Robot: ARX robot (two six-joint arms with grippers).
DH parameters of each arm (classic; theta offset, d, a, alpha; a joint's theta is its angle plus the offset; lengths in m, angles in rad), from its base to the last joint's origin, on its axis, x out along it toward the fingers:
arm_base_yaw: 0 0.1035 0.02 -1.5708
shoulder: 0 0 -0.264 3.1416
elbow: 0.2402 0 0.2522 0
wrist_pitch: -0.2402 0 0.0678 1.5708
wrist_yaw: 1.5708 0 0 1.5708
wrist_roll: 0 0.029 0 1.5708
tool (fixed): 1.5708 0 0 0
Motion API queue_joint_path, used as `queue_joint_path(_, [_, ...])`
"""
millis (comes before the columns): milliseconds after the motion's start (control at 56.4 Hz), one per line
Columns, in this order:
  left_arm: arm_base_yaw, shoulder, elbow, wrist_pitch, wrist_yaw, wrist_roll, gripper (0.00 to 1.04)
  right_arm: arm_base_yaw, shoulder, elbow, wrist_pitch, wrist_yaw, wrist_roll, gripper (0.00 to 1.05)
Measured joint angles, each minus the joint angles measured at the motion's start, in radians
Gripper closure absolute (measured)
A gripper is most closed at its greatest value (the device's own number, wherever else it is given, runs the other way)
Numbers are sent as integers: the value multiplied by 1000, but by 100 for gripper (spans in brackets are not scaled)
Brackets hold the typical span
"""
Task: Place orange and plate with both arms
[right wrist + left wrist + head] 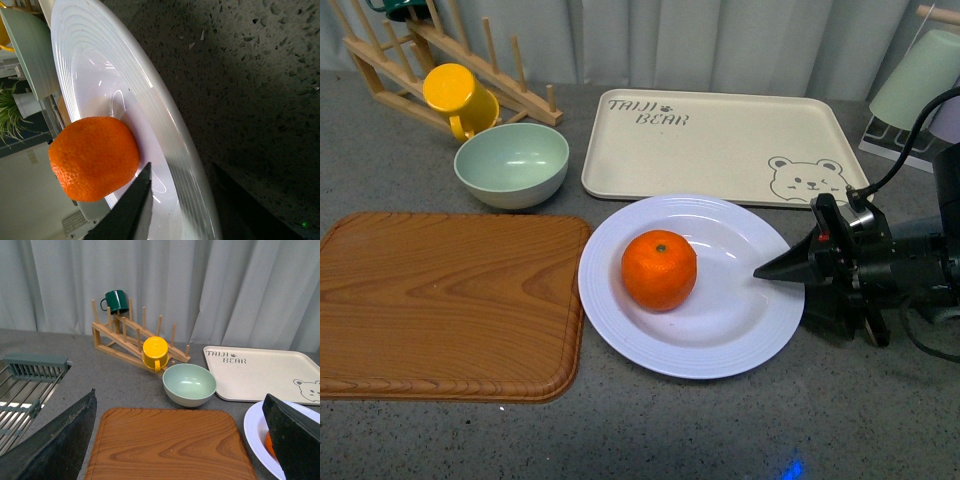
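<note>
One orange (659, 270) sits on the plate (720, 340), just beyond the right pincer (760, 273). Jaws straddle the rim; pinching unclear.

The right claw (760, 272) is black. At its tip the plate (720, 345) is pale lavender-white with ringed ridges, the orange (659, 270) on it bright orange with a dark stem dot. Beyond the claw, a cream tray (720, 140) carries a bear face and dark lettering. The table (720, 430) is speckled grey, the far bowl (511, 165) mint green.

Glossy smooth plate (720, 340), dimpled orange (659, 270), wood-grain board (440, 300), speckled matt counter (720, 430).
</note>
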Motion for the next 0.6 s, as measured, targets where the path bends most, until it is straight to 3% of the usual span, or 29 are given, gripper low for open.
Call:
queue_joint_path(160, [0, 0, 0, 0, 0, 0, 6, -5, 4, 0, -7, -31, -23, 95])
queue_joint_path(231, [0, 0, 0, 0, 0, 0, 6, -6, 1, 5, -7, -43, -30, 101])
queue_joint_path(426, [0, 0, 0, 0, 0, 0, 6, -6, 0, 6, 9, -48, -35, 102])
queue_joint_path(603, [0, 0, 0, 0, 0, 0, 6, -5, -19, -46, 129, -63, 14, 102])
